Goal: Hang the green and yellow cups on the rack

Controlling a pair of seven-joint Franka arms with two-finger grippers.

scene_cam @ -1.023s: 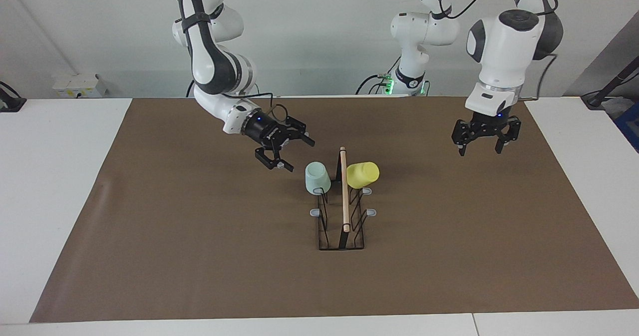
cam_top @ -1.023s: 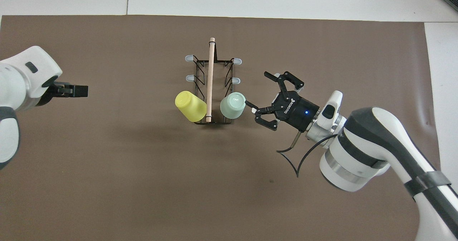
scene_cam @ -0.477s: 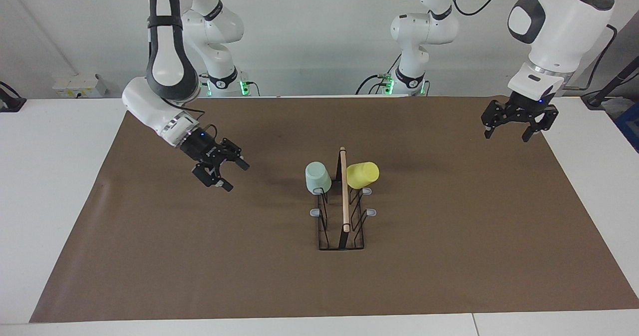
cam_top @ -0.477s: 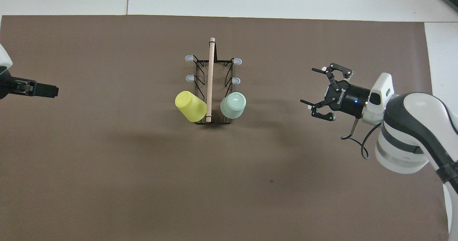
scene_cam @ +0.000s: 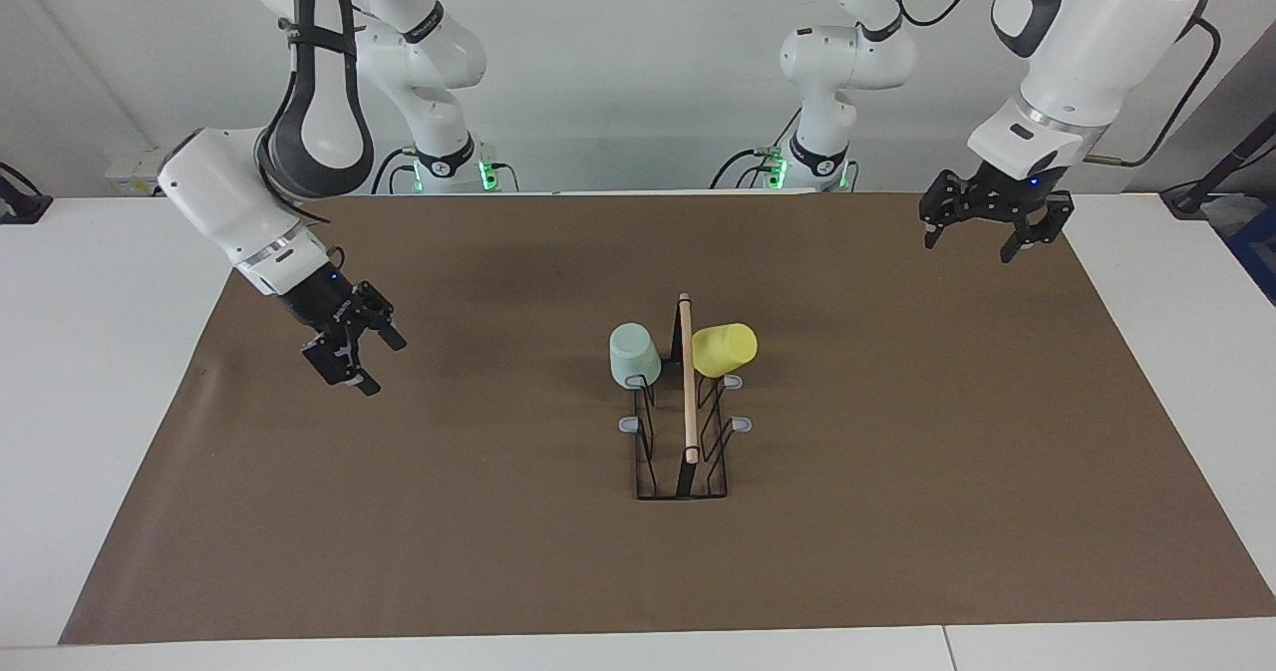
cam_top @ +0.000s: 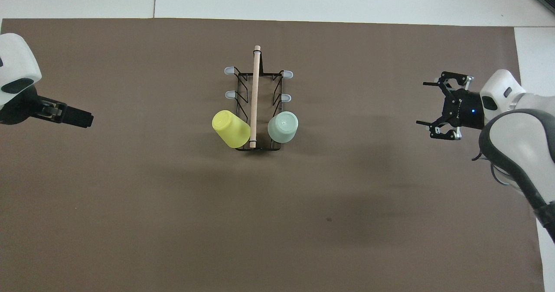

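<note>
The rack (scene_cam: pixel 684 422) is being carried by the brown mat (scene_cam: pixel 498 551) in the middle of the table (scene_cam: pixel 100 432), with its wooden rod (scene_cam: pixel 687 382) running along the top. The green cup (scene_cam: pixel 634 354) is being held upside down on a prong at the end of the rack nearer to the robots, on the side toward the right arm's end of the table. The yellow cup (scene_cam: pixel 725 348) is being held tilted on the matching prong on the side toward the left arm's end. Four grey-tipped prongs (cam_top: pixel 230 70) are being left bare.

The right tool (scene_cam: pixel 357 350) is being held in the air over the mat toward the right arm's end, well apart from the rack, with its jaws spread wide and nothing between them. The left tool (scene_cam: pixel 985 229) is being held over the mat's edge toward the left arm's end, likewise spread wide and holding nothing.
</note>
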